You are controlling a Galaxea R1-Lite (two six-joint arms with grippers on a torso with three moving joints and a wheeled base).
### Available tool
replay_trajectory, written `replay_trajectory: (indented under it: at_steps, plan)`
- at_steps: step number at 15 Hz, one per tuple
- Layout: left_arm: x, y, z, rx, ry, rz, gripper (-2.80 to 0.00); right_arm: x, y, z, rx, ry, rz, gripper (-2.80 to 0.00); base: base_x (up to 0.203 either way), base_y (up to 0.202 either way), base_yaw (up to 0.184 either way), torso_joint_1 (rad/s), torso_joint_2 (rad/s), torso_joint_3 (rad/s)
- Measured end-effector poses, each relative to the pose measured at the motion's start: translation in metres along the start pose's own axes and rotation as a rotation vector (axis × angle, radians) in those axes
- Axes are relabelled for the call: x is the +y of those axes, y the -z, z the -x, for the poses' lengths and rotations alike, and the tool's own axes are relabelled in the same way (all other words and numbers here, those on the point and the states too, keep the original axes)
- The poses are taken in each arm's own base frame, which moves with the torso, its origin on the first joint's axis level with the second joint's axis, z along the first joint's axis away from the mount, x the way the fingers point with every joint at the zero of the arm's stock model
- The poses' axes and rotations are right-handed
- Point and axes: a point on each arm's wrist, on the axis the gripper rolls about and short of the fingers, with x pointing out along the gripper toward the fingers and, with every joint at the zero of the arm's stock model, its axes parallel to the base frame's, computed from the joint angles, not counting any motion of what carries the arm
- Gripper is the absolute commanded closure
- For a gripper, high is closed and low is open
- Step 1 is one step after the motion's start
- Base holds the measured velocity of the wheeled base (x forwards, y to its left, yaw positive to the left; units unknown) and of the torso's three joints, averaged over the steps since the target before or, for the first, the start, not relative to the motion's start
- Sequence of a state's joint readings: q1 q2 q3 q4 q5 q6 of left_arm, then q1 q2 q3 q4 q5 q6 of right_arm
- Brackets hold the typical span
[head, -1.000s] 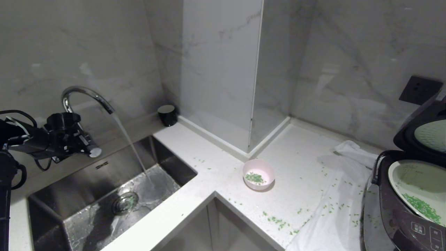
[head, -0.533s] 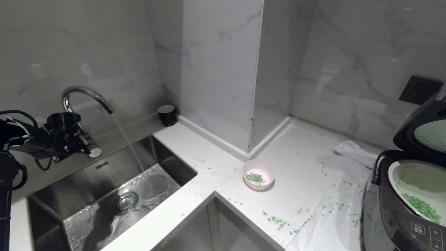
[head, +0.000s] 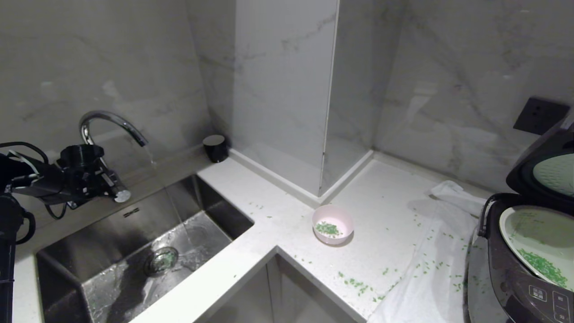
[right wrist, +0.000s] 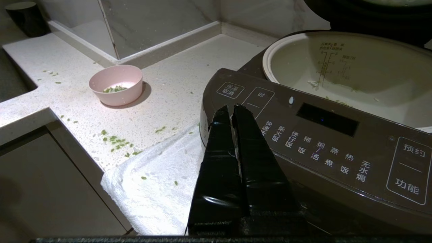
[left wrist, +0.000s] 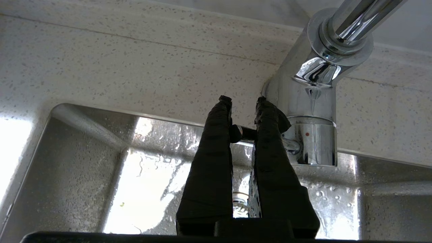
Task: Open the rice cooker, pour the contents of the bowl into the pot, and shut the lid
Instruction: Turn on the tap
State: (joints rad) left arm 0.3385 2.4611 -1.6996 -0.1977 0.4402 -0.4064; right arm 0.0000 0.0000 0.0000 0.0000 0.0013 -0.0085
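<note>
From the head view, the left gripper (head: 117,194) sits over the back edge of the sink (head: 58,273), beside the tap (head: 110,121), from which only a thin trickle falls. The bowl (head: 333,224) stands on the bench (head: 269,215), well apart from that arm, with a little of the contents (head: 327,229) in it. More green bits lie scattered on the bench and on the white cloth (head: 430,278). At the right edge the rice cooker (head: 506,278) stands with the lid (head: 538,175) raised, and green bits already lie in the pot (head: 538,242).

The left wrist view shows what the head view cannot: the left gripper (left wrist: 243,116) has its jaws nearly shut on the tap's thin lever (left wrist: 244,133), next to the chrome tap body (left wrist: 310,135).

The right wrist view shows the right gripper (right wrist: 231,113), absent from the head view, with its jaws fully closed and holding nothing, hovering just before the cooker's button panel (right wrist: 320,145). It also shows the bowl (right wrist: 116,84) sitting upright, and the pot (right wrist: 354,71) with its water marks.

The risks: the bowl is far from the left arm, so reaching it calls for releasing the lever cleanly first; a snagged lever could turn the water up again. A careless tilt of the bowl would add to the spill on the bench, and the closed right jaws could press a button by accident.
</note>
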Motion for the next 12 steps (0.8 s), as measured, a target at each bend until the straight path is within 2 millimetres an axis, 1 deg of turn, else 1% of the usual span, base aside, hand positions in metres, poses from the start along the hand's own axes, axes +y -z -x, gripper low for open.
replay_trajectory:
  at_steps: [10, 11, 12]
  plan:
    - [-0.0013, -0.0031, 0.0028, -0.008, 0.005, 0.008, 0.00, 0.0000, 0.0000, 0.0000, 0.000, 0.000, 0.000, 0.00, 0.000, 0.000, 0.000, 0.000, 0.00, 0.000]
    - [-0.0010, -0.0035, 0.0031, -0.008, 0.005, 0.009, -2.80, 0.0000, 0.0000, 0.0000, 0.000, 0.000, 0.000, 0.00, 0.000, 0.000, 0.000, 0.000, 0.00, 0.000]
    - [-0.0012, -0.0037, 0.0034, -0.009, 0.006, 0.010, -2.80, 0.0000, 0.0000, 0.0000, 0.000, 0.000, 0.000, 0.00, 0.000, 0.000, 0.000, 0.000, 0.00, 0.000]
